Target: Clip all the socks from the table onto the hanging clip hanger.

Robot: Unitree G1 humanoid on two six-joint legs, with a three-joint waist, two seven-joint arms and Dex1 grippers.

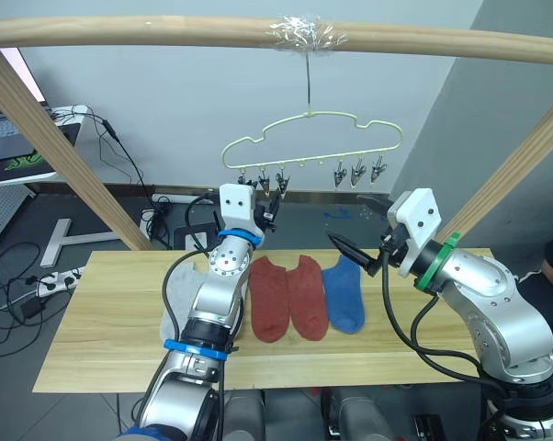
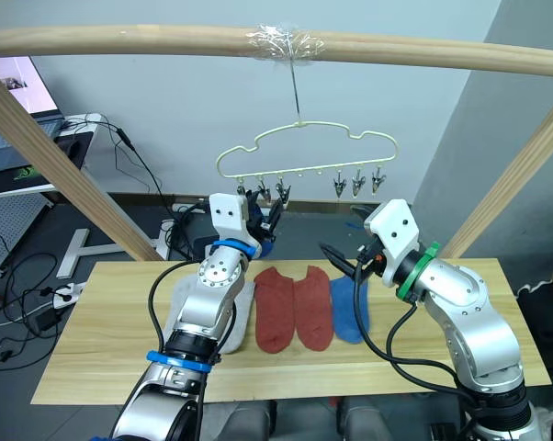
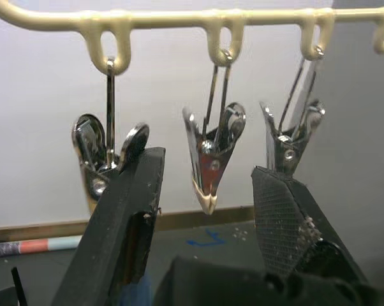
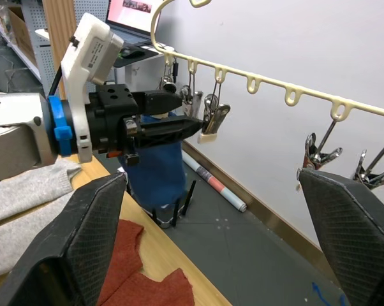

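The left gripper [image 1: 266,204] is raised at the clip hanger [image 1: 310,140], jaws spread around a clip in the left group of clips [image 3: 212,153]. The right gripper [image 1: 361,231], right of centre, is hovering with jaws spread and empty. On the table [image 1: 102,340] below are lying two red socks [image 1: 287,296], one blue sock [image 1: 344,294] and grey socks [image 1: 179,296].

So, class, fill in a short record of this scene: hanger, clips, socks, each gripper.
clip hanger: hangs by its hook from the wooden pole
clips: six, none holding a sock
table: grey socks, two red socks, one blue sock
left gripper: raised at the left clips, open, empty
right gripper: open, empty
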